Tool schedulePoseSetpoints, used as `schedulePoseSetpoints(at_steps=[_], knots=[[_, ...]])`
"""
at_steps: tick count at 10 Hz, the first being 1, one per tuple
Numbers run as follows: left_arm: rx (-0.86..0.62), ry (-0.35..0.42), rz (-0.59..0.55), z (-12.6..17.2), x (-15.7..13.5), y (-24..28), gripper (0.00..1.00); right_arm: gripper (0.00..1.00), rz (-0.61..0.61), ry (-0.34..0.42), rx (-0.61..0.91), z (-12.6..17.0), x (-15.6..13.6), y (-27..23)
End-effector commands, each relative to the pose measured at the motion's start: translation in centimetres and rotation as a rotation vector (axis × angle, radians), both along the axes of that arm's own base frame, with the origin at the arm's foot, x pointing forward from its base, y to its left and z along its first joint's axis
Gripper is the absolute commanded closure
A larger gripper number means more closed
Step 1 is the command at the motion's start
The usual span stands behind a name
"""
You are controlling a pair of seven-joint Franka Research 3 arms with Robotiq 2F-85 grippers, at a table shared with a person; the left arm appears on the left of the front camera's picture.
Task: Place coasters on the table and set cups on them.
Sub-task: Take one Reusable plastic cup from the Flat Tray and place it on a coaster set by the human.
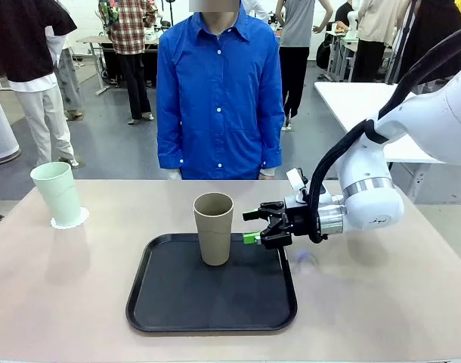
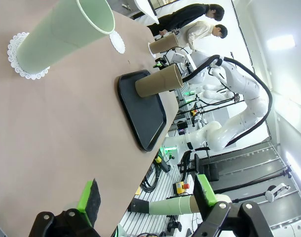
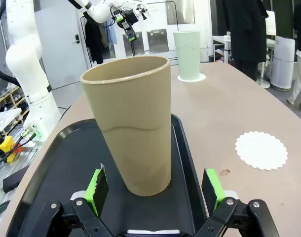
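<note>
Front view, left to right: pale mint green cup (image 1: 57, 193), matte, tall and tapered, stands upright on a white scalloped paper coaster (image 1: 69, 220) at mid-left of the frame on the beige-pink table (image 1: 382, 302). At centre sits a black rounded-rectangle tray (image 1: 211, 302) with a raised lip, and a tan-brown cup (image 1: 214, 228) stands upright in its far half, no handle, faint seam line round the middle. Just right of it is the right gripper (image 1: 252, 227), black with green pads, jaws spread apart, level with the cup's lower half and not touching it. A person in a blue buttoned shirt (image 1: 219, 91) stands at the far edge.

The left wrist view, rolled sideways, shows the left gripper (image 2: 145, 197) at the bottom edge with fingers wide apart and nothing between them, above bare tabletop; the mint cup on its doily is upper left, and a second, bare coaster (image 2: 118, 43) lies beyond it.

The right wrist view shows the tan cup between the parted pads (image 3: 97, 185), and a bare lacy coaster (image 3: 261, 149) on the table at right of the tray.
</note>
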State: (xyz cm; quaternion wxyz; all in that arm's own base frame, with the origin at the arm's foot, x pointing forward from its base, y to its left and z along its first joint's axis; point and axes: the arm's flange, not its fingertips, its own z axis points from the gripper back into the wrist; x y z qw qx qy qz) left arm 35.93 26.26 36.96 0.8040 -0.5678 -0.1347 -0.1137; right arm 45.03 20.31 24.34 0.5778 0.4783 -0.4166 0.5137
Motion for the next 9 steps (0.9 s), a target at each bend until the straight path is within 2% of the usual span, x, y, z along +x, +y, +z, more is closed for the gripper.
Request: schedulePoseSetpoints(at_steps=[1,9], knots=[[0.002,-0.001,0.004,0.1,-0.1,0.1,0.0,0.0,-0.033,0.023,-0.01,-0.2,0.2,1.4],[0.002,-0.001,0.004,0.1,-0.1,0.1,0.0,0.0,0.051,0.049,-0.011,-0.7,0.2,4.2]])
